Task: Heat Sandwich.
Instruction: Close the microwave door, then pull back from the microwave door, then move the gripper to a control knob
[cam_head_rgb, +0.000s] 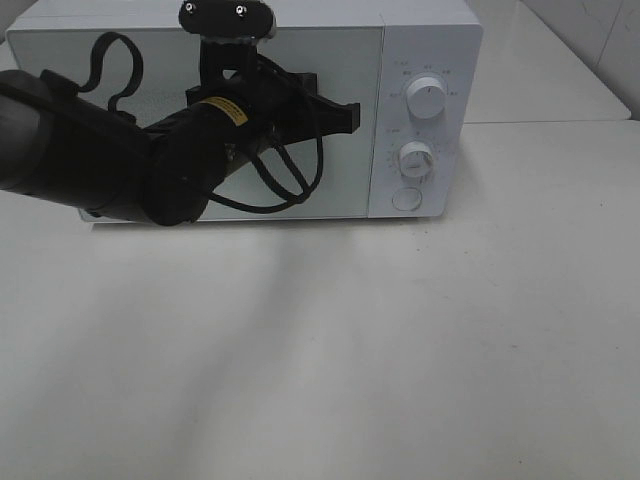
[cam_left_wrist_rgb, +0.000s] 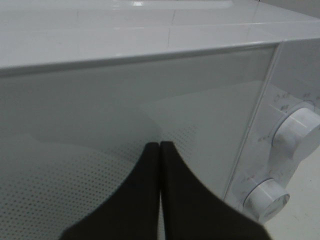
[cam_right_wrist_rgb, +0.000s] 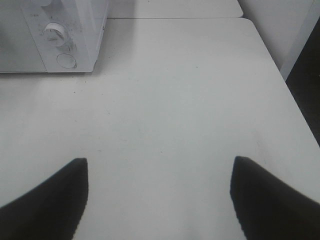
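Though no view shows the sandwich, the microwave door (cam_head_rgb: 345, 60) is shut: likely the dial-setting step.
Your left gripper (cam_left_wrist_rgb: 159, 145), jaws pressed together, faces the door; right gripper (cam_right_wrist_rgb: 160, 160) spread over the tabletop (cam_right_wrist_rgb: 175, 100). Next: lower knob (cam_head_rgb: 417, 159), squarely.

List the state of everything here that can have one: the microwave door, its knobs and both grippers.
microwave door: closed, flush with the control panel.
upper knob: marker roughly upward; setting too small to read.
lower knob: setting cannot be read.
left gripper: shut, empty, tips right in front of the door; contact cannot be told.
right gripper: open, empty, above the bare table.
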